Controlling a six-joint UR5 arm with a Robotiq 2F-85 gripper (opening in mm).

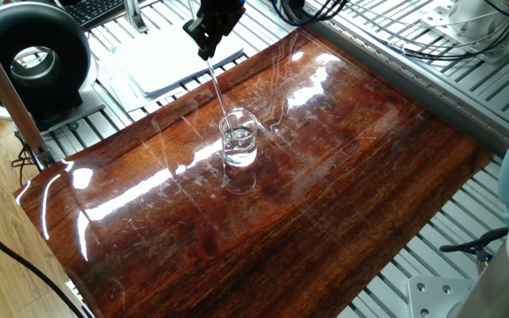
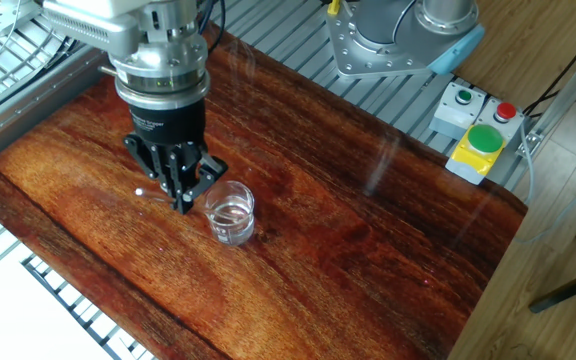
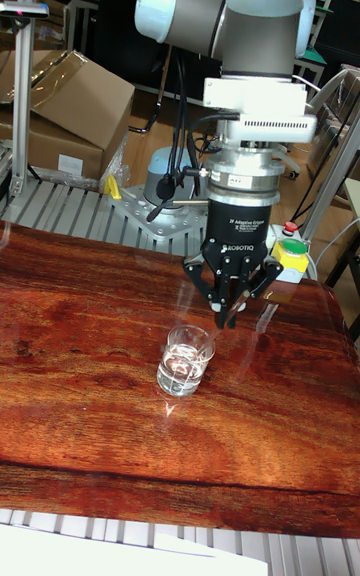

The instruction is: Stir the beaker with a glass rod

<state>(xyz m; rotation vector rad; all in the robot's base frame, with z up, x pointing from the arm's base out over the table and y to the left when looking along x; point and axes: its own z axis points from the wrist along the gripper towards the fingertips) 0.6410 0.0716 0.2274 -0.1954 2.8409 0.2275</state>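
The beaker [image 1: 239,141] [image 2: 231,212] [image 3: 186,361] is a small clear glass with liquid, upright near the middle of the wooden board [image 1: 343,203]. My gripper [image 1: 207,51] [image 2: 182,203] [image 3: 228,317] hangs above and just beside it, shut on the top of the glass rod [image 1: 218,93]. The thin clear rod slants down from the fingertips, and its lower end is inside the beaker. In the other fixed view and the tall fixed view the rod barely shows.
A black round device [image 1: 29,57] and a white tray [image 1: 170,57] lie off the board's far left edge. A box with green and red buttons [image 2: 480,138] and the arm's base [image 2: 398,35] stand beyond the opposite edge. Cardboard boxes [image 3: 70,106] sit behind.
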